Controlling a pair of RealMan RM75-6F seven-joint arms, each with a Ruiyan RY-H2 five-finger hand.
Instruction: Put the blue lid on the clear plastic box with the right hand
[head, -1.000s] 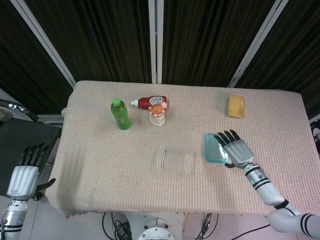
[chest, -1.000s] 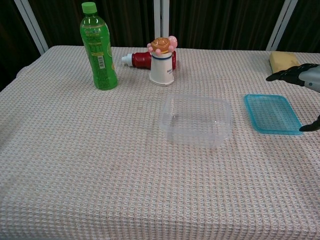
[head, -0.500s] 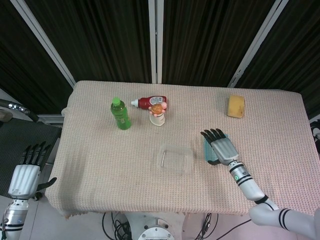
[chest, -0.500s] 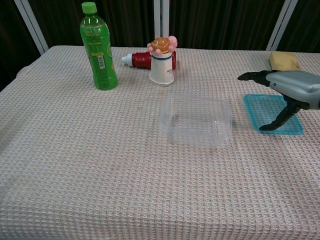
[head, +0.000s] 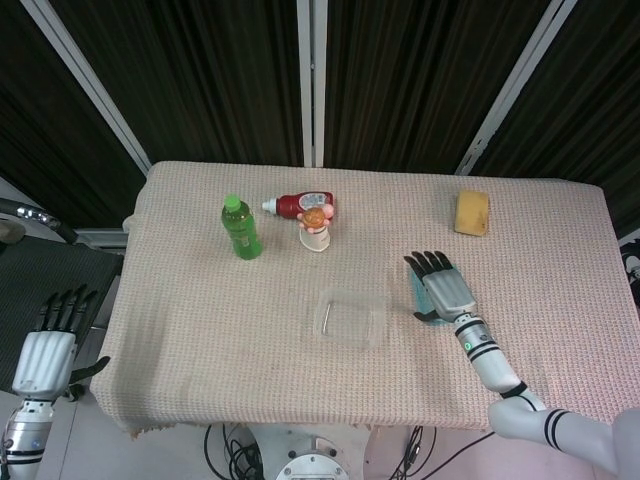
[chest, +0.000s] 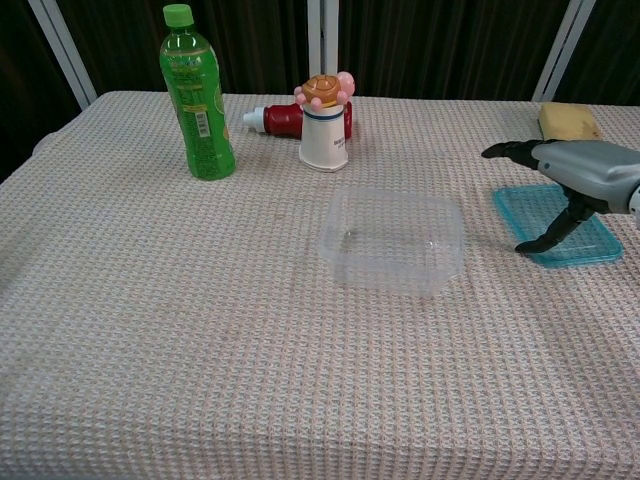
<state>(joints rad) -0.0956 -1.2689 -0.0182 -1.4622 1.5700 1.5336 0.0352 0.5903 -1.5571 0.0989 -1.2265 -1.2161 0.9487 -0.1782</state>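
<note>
Clear plastic box (chest: 392, 241) empty on table, right robot hand (chest: 572, 175) fingers spread over blue lid (chest: 560, 228), gripping nothing

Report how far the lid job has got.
Nothing is finished yet: the clear plastic box stands open and the blue lid lies flat on the table beside it. In hand: the right hand is over the lid, thumb tip down at its near edge, no grasp visible. Left: grip the lid, lift it, set it on the box. The left hand hangs idle off the table.
</note>
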